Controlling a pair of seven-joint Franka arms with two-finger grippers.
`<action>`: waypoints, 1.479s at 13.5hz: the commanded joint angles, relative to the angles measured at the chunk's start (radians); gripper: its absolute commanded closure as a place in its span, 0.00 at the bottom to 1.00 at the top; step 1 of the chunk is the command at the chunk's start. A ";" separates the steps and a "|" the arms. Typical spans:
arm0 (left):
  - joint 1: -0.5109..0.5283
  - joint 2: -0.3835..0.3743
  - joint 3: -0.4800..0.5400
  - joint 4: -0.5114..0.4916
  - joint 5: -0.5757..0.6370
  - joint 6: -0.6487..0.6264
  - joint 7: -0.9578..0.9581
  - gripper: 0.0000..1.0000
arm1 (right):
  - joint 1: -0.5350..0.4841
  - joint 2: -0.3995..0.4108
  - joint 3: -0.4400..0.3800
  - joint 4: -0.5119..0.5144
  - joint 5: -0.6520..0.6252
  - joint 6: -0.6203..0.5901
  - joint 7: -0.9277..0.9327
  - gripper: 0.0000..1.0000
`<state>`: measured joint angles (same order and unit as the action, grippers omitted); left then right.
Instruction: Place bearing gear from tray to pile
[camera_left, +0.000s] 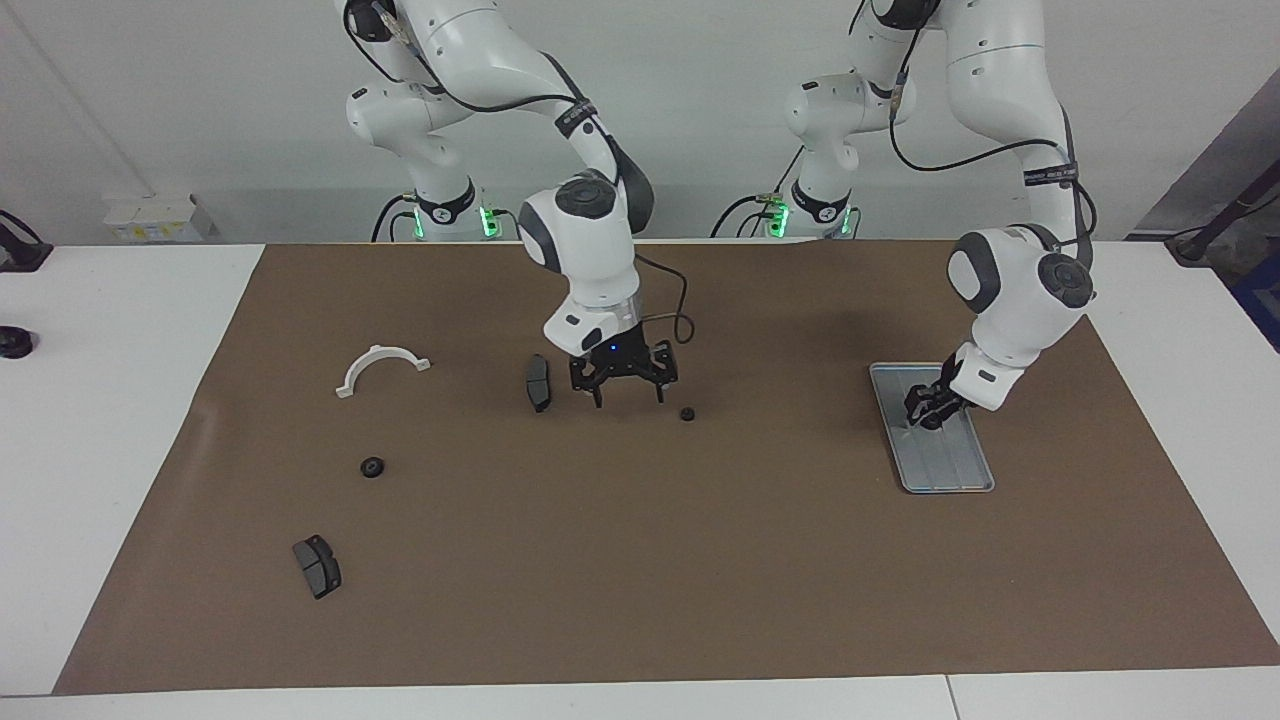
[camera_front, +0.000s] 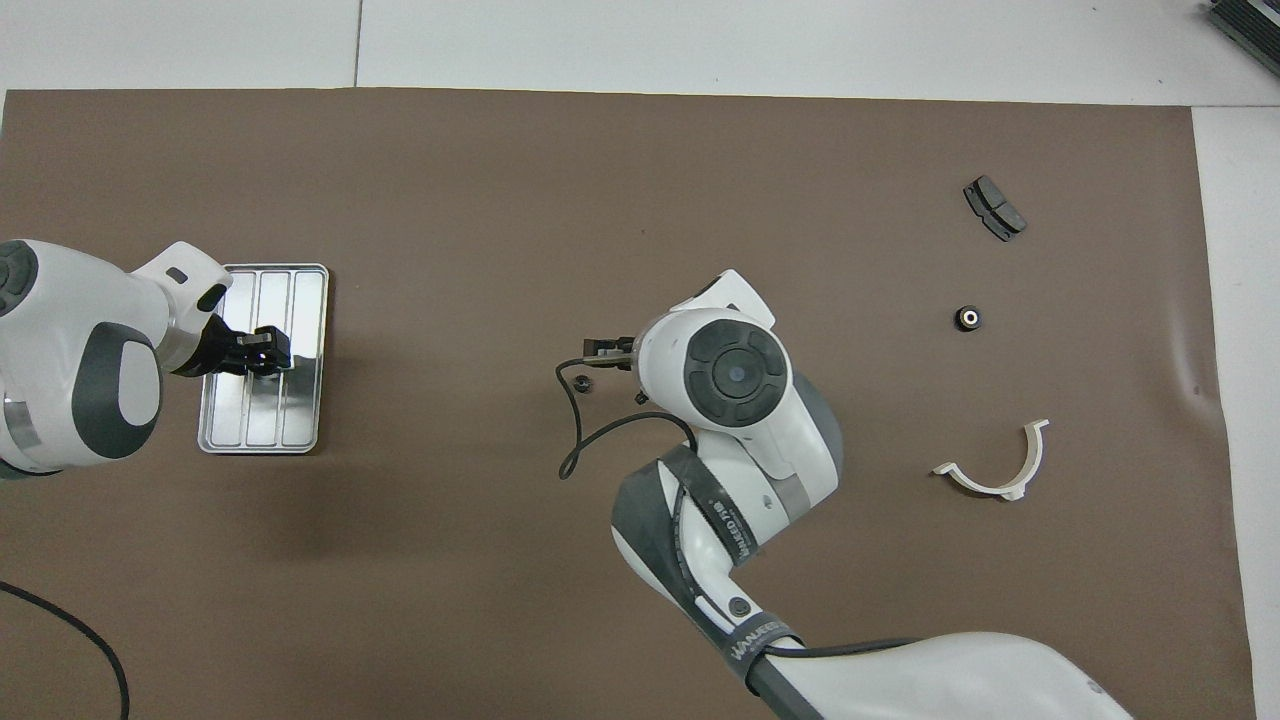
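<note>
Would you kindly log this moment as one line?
left gripper: low in tray, over gear | right gripper: open, beside mid-mat gear | gears lie apart

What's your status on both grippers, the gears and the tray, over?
Left gripper down in ridged silver metal tray. Right gripper open beside small black bearing gear mid-table. Second black gear near white half-ring bracket. Nothing blocking.
</note>
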<state>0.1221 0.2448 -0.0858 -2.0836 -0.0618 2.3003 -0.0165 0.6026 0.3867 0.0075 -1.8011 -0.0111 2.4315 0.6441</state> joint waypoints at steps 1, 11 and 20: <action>0.013 -0.039 -0.006 -0.039 0.043 -0.005 0.010 0.47 | 0.042 0.179 -0.003 0.224 -0.076 -0.077 0.072 0.00; 0.031 -0.022 -0.006 -0.035 0.051 0.077 0.017 0.56 | 0.129 0.227 -0.006 0.218 -0.119 -0.094 0.185 0.30; 0.022 -0.001 -0.008 -0.035 0.051 0.136 0.015 0.53 | 0.115 0.225 -0.011 0.210 -0.159 -0.083 0.212 0.47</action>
<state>0.1390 0.2474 -0.0889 -2.0986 -0.0243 2.4038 -0.0118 0.7242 0.6138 -0.0108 -1.5826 -0.1435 2.3308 0.8176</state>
